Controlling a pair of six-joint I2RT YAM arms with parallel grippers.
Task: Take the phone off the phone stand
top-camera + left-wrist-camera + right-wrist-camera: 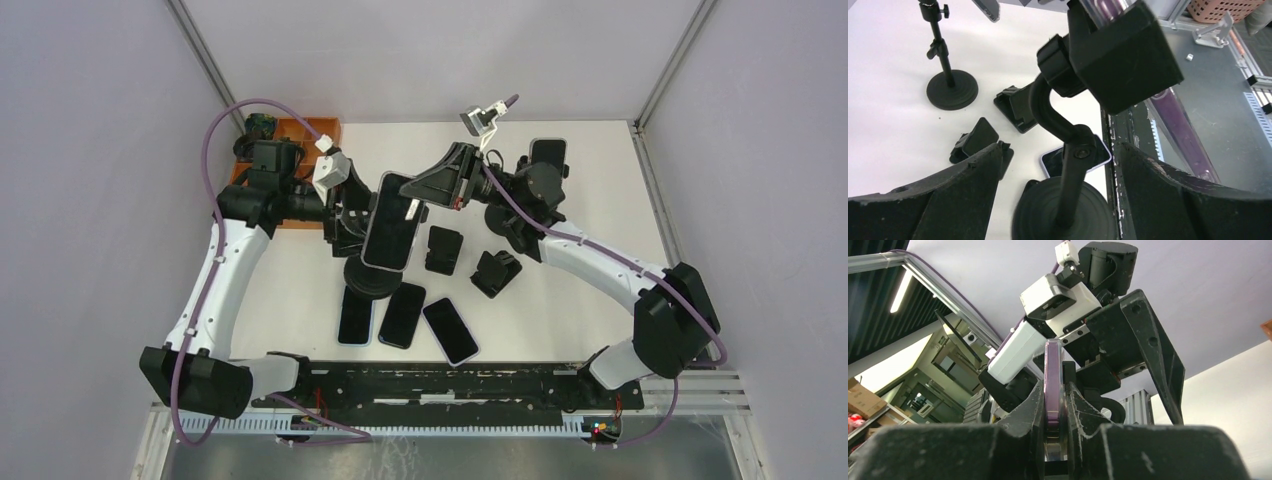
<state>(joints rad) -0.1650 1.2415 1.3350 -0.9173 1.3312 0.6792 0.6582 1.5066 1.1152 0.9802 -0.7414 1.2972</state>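
Observation:
A phone point(392, 220) in a pale purple case sits clamped in the black phone stand point(368, 278) at the table's middle. My right gripper point(418, 200) is shut on the phone's far edge. The right wrist view shows its fingers point(1035, 402) pinching the purple edge point(1053, 375). My left gripper point(345, 228) is open. In the left wrist view its two fingers point(973, 180) straddle the stand's bent stem point(1070, 170) without touching it, above the round base point(1048, 215). The clamp block point(1123, 55) hangs overhead there.
Three phones point(402, 315) lie flat in front of the stand. Two small black holders point(443, 250) point(496, 273) sit to its right. A second stand with a phone point(547, 155) is at the back right. An orange bin point(300, 135) is at the back left.

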